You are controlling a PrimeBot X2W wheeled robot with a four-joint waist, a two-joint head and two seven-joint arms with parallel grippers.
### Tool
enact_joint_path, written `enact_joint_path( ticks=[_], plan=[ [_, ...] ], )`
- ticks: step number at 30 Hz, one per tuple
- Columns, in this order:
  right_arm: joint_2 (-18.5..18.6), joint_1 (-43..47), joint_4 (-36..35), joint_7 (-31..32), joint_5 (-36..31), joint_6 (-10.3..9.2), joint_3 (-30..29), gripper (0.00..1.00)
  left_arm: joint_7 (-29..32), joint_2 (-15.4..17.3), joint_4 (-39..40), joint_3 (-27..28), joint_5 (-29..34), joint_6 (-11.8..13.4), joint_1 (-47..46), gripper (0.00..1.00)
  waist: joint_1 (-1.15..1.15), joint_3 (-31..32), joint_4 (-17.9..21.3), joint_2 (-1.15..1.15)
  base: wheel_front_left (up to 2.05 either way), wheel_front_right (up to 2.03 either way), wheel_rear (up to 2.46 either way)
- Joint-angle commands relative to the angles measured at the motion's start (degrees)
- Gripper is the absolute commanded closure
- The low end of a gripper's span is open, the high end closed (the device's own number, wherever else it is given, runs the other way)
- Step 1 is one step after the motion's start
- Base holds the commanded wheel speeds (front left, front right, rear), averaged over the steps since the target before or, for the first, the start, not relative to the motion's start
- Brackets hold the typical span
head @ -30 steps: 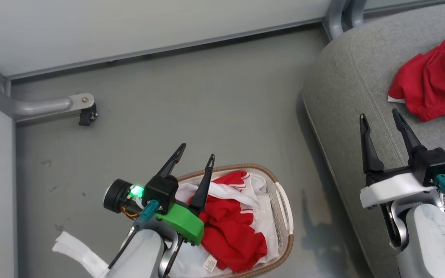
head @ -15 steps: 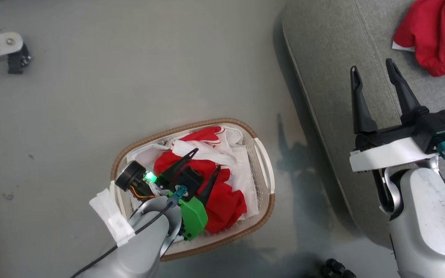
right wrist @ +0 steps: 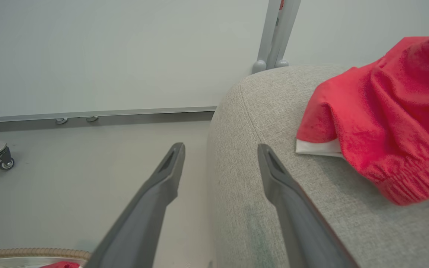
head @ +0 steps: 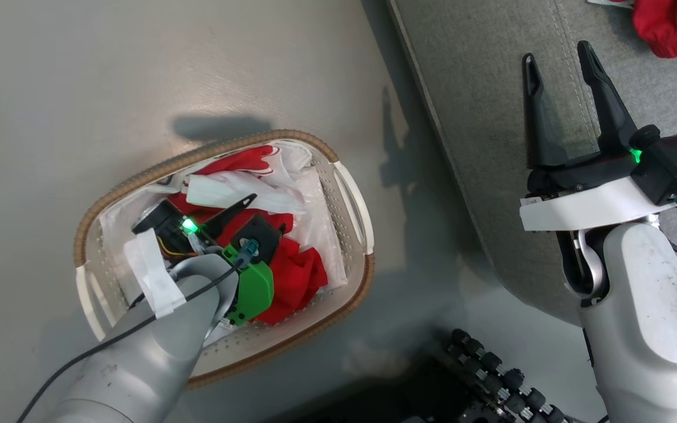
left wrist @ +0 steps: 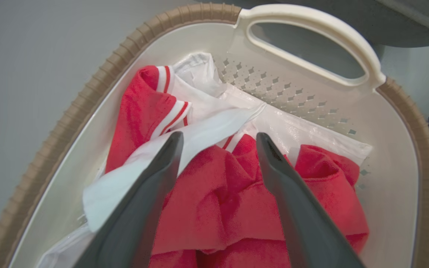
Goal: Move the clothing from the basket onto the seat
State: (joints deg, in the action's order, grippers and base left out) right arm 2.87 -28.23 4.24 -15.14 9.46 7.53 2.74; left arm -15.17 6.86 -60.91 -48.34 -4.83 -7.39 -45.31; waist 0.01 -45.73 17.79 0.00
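Left gripper (left wrist: 219, 138) is down inside the basket (left wrist: 292, 100), with its two dark fingers spread wide apart and closed on nothing. A fold of the red and white garment (left wrist: 214, 208) lies between the fingers, and I cannot tell whether the tips touch the cloth or stay just above it. This garment is crumpled in the middle of the basket, mostly red, with a broad white band and thin stripes at one edge, and it rests on the white liner (left wrist: 311, 134) that covers part of the perforated wall below the handle (left wrist: 304, 18). The basket, with a brown woven rim, stands on the grey floor (head: 80, 88), near the seat (head: 479, 117) but apart from it, with a strip of floor between them. Lower in the head view, between basket and seat, a dark wheel with small rollers (head: 491, 376) is visible. The seat is a grey cushion with a rounded corner and a stitched seam. Over its edge is the right gripper (head: 556, 53), whose fingers are also fully parted and hold nothing; in the right wrist view one finger is seen against the floor and the other against the cushion. Farthest to the right, a second red garment (right wrist: 385, 123) lies in a heap on the seat, apart from the right gripper, with a small white edge under one side.
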Motion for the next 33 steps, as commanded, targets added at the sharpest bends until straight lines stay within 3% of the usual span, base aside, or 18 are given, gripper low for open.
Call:
enact_joint_path(
  ticks=[1, 9, 10, 11, 14, 26, 33],
  plan=[
    [0.03, -0.99, -0.36, -0.01, 0.87, -0.08, 0.4, 0.0, 0.04, 1.1, -0.74, -0.24, -0.28, -0.13, -1.94, 0.0, -0.01, -5.11, 4.79, 0.0, 0.0, 0.0, 0.0],
    [0.05, -2.09, -0.9, -0.01, 3.04, -0.08, 1.68, 0.0, 0.9, 2.1, -5.5, -0.6, -0.52, 0.35, -6.19, 0.0, -0.01, -7.68, 7.05, 0.0, 0.0, 0.0, 0.0],
    [0.05, -2.05, -0.91, -0.01, 3.22, -0.08, 1.85, 0.0, 1.05, 1.98, -6.02, -0.46, -0.73, 0.53, -6.51, 0.15, -0.01, -7.82, 7.22, 0.0, 0.0, 0.0, 0.0],
    [0.05, -2.1, -0.95, -0.01, 3.3, -0.08, 1.97, 0.0, 1.07, 1.82, -6.45, -0.25, -0.98, 0.75, -6.79, 0.46, -0.01, -7.92, 7.31, 0.0, 0.0, 0.0, 0.0],
    [0.05, -2.19, -1.19, -0.01, 3.29, -0.08, 1.96, 0.0, 0.89, 1.13, -7.17, 0.02, -1.63, 0.98, -7.38, 1.0, -0.01, -8.03, 7.28, 0.0, 0.0, 0.0, 0.0],
    [0.08, -2.51, -0.47, -0.01, 1.13, -0.08, 1.37, 0.0, -0.09, -0.36, -6.07, 0.98, -4.29, 1.95, -5.27, 1.0, -0.01, -5.37, 4.51, 0.0, 0.0, 0.0, 0.0],
    [0.09, -0.85, 0.61, -0.01, -1.24, -0.08, 0.55, 0.0, -0.04, 0.17, 2.86, 2.69, -6.28, 2.38, -0.68, 1.0, -0.01, -0.13, 1.84, 0.0, 0.0, 0.0, 0.0]
  ],
)
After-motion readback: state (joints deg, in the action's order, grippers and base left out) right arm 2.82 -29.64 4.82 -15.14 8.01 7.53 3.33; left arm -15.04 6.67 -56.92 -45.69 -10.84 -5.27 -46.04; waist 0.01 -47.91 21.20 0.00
